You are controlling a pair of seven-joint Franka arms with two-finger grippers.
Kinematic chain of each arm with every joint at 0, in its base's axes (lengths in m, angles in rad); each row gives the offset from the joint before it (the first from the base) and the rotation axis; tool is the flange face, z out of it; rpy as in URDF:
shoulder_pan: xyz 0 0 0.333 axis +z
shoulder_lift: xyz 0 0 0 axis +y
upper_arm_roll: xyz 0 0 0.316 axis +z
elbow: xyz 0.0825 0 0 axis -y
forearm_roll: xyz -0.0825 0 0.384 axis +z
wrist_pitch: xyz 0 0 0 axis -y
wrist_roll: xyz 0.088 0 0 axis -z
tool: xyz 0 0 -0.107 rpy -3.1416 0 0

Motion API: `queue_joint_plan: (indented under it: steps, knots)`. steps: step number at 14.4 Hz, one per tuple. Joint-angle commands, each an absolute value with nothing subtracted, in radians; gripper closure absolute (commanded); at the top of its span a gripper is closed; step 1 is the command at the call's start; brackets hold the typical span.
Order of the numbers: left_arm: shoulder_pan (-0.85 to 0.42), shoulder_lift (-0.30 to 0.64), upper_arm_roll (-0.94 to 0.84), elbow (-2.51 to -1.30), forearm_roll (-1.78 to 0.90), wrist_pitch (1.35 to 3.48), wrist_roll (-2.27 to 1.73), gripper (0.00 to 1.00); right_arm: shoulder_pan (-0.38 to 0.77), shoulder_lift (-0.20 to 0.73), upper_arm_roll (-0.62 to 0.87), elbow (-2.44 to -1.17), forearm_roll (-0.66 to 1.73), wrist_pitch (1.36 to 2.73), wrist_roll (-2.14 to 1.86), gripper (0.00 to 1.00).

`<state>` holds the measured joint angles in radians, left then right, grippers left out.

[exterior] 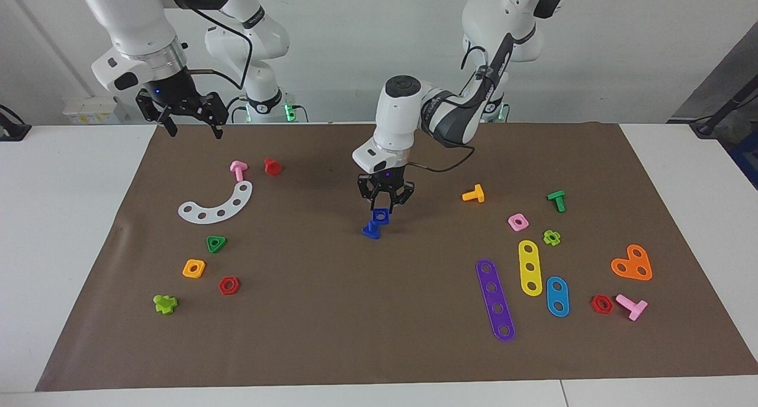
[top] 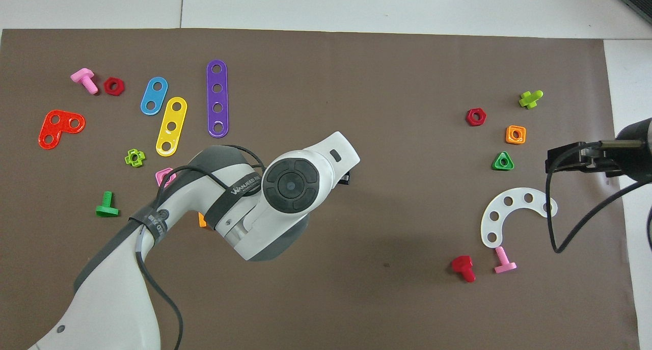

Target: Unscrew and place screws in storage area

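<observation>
Only one readable text: "WANJEED" in white letters on the dark band around the left arm [top: 239, 187] near its wrist, seen in the overhead view; small marks on the arm bases in the facing view too small to read

A dark-blue bolt [exterior: 371, 230] lies tipped mid-mat; the storage area [exterior: 215, 208] sits toward the right arm's end.

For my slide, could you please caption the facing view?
Left pincer holds a blue square nut above the blue bolt mid-mat; right pincer waits open.
</observation>
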<state>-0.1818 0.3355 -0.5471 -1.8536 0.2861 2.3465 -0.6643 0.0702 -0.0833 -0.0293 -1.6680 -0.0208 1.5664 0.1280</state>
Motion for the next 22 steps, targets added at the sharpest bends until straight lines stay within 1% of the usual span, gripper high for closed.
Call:
queue_joint_plan:
  steps: [1,5,9,15,16,17,18,20,22]
  knots:
    - [-0.129,0.293,-0.538,-1.893,0.227,2.326,-0.583,0.62,0.064,-0.086,-0.029,-1.667,-0.015,1.552,0.103,0.00]
    - [-0.155,0.241,-0.372,-1.957,0.060,2.306,-0.366,0.62,0.064,-0.086,-0.029,-1.667,-0.015,1.552,0.103,0.00]
    - [-0.169,0.198,-0.233,-2.037,0.006,2.312,-0.194,0.59,0.064,-0.086,-0.029,-1.667,-0.015,1.552,0.103,0.00]
    - [-0.166,0.134,-0.144,-2.210,-0.005,2.393,-0.092,0.58,0.066,-0.086,-0.029,-1.667,-0.015,1.552,0.103,0.00]
    - [-0.161,0.126,-0.144,-2.236,-0.005,2.419,-0.091,0.52,0.066,-0.086,-0.029,-1.667,-0.015,1.554,0.103,0.00]
    - [-0.160,0.123,-0.144,-2.249,-0.005,2.428,-0.089,0.28,0.066,-0.086,-0.029,-1.667,-0.015,1.552,0.103,0.00]
    - [-0.158,0.121,-0.141,-2.241,-0.005,2.419,-0.080,0.00,0.066,-0.086,-0.029,-1.667,-0.015,1.552,0.103,0.00]
    - [-0.156,0.120,-0.130,-2.217,-0.005,2.408,-0.046,0.00,0.064,-0.086,-0.029,-1.667,-0.015,1.552,0.103,0.00]
    - [-0.147,0.106,-0.120,-2.146,-0.005,2.312,-0.045,0.00,0.066,-0.086,-0.029,-1.667,-0.014,1.552,0.103,0.00]
